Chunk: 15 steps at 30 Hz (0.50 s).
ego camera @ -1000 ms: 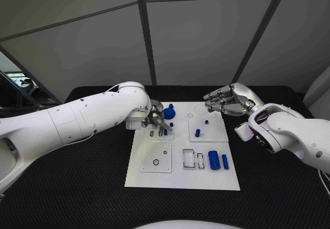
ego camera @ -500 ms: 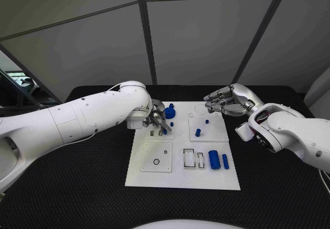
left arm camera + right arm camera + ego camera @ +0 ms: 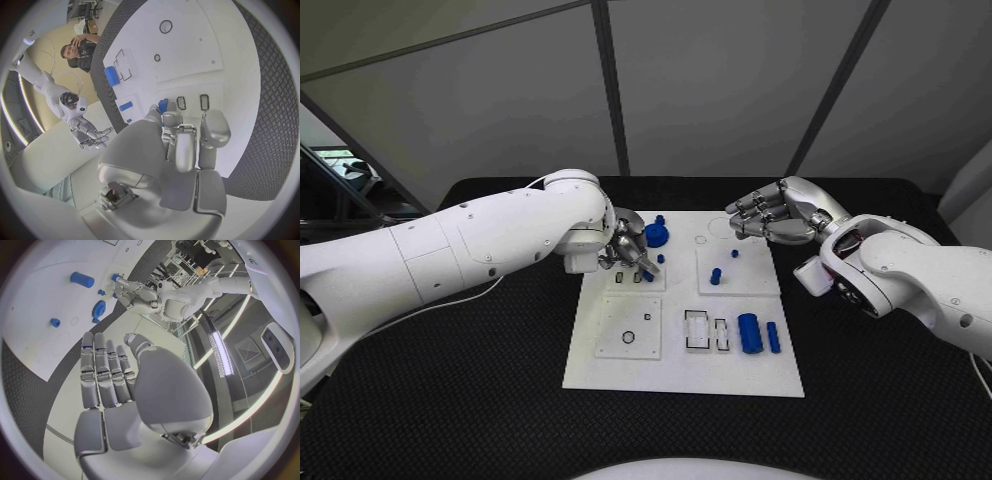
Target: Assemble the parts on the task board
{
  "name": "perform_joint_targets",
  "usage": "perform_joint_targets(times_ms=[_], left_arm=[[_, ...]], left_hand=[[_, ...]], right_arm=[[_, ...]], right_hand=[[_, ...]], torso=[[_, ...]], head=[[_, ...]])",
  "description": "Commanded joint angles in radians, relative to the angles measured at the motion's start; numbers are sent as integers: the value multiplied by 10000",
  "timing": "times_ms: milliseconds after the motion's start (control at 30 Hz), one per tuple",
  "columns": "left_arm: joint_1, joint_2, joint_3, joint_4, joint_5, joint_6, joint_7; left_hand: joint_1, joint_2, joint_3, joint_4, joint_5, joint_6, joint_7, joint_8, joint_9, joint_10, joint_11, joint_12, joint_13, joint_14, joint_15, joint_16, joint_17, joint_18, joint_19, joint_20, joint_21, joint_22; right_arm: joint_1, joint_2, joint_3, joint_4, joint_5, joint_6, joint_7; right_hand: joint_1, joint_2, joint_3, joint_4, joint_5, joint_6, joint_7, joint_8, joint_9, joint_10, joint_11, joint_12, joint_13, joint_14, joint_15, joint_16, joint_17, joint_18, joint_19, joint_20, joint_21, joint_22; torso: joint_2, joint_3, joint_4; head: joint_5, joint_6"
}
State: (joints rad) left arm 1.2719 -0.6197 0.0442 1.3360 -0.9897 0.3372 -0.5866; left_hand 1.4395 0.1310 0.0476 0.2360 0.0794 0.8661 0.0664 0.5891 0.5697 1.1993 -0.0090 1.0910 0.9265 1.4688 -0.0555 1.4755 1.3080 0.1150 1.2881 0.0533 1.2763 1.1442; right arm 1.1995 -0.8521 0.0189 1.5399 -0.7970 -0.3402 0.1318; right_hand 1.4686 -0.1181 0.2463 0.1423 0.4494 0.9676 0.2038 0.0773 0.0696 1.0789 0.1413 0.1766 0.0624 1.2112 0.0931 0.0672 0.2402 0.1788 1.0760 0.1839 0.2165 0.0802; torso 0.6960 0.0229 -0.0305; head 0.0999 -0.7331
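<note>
The white task board point(image 3: 678, 365) lies in the middle of the table. My left hand point(image 3: 625, 255) is low over the board's far left part and pinches a small blue part point(image 3: 162, 105) at its fingertips, right beside two small slots point(image 3: 204, 101). A blue round disc point(image 3: 655, 237) stands just past that hand. Small blue pegs point(image 3: 714, 278) stand on the far right panel. A blue cylinder point(image 3: 749, 334) and a thin blue bar point(image 3: 772, 339) lie near the right edge. My right hand point(image 3: 776, 215) hovers above the board's far right corner, fingers side by side point(image 3: 106, 372), holding nothing.
Two rectangular slots point(image 3: 694, 331) sit left of the blue cylinder. A square panel with two round holes point(image 3: 627, 339) lies at the board's near left. Black table point(image 3: 444, 380) surrounds the board on all sides.
My left hand has shifted very slightly over the slots with the blue part still in it. The right hand has stayed in place.
</note>
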Motion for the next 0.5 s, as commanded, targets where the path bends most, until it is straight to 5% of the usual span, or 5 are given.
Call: perform_joint_targets(times_ms=[33, 200, 500], left_arm=[[16, -106, 4, 153, 567, -467, -119], [14, -459, 4, 587, 660, -1111, -165], [9, -1063, -3, 1252, 683, -2467, -132]], left_hand=[[-313, -422, 1948, -1209, 3, -26, -5, 76, 105, 73, 23, -29, -4, 487, -31, 51, 1238, -159, 36, -5, 15, 40], [-1236, -1129, 3881, -1283, -159, -68, 22, 216, 453, 70, 40, -68, -83, 471, -10, 3, 1198, -146, 15, 22, -67, 56], [-1804, -1494, 4792, -1420, -184, -69, -9, 331, 680, 102, 49, -72, -126, 481, -30, -3, 1205, -153, 58, 20, -76, 136]], right_arm=[[17, 23, 11, -22, -117, 287, -76], [17, 53, 11, -94, -121, 381, -133], [17, 54, 11, -129, -122, 408, -160]], right_hand=[[-44, -94, 64, -8, 18, -58, 31, -51, -11, -44, 42, -37, -7, -66, -9, -57, -22, 4, -8, 66, -73, -23], [-95, -126, 90, -17, 8, -119, 55, -79, -16, -111, 72, -75, -7, -133, 20, -55, -63, 2, -35, 94, -132, -51], [-116, -136, 102, -21, 4, -145, 61, -89, -18, -138, 82, -89, -6, -160, 32, -53, -80, 2, -46, 107, -159, -64]], torso=[[-8, -1, 10], [-7, -7, 47], [-4, 11, 116]], head=[[43, 2], [108, 9], [137, -6]])
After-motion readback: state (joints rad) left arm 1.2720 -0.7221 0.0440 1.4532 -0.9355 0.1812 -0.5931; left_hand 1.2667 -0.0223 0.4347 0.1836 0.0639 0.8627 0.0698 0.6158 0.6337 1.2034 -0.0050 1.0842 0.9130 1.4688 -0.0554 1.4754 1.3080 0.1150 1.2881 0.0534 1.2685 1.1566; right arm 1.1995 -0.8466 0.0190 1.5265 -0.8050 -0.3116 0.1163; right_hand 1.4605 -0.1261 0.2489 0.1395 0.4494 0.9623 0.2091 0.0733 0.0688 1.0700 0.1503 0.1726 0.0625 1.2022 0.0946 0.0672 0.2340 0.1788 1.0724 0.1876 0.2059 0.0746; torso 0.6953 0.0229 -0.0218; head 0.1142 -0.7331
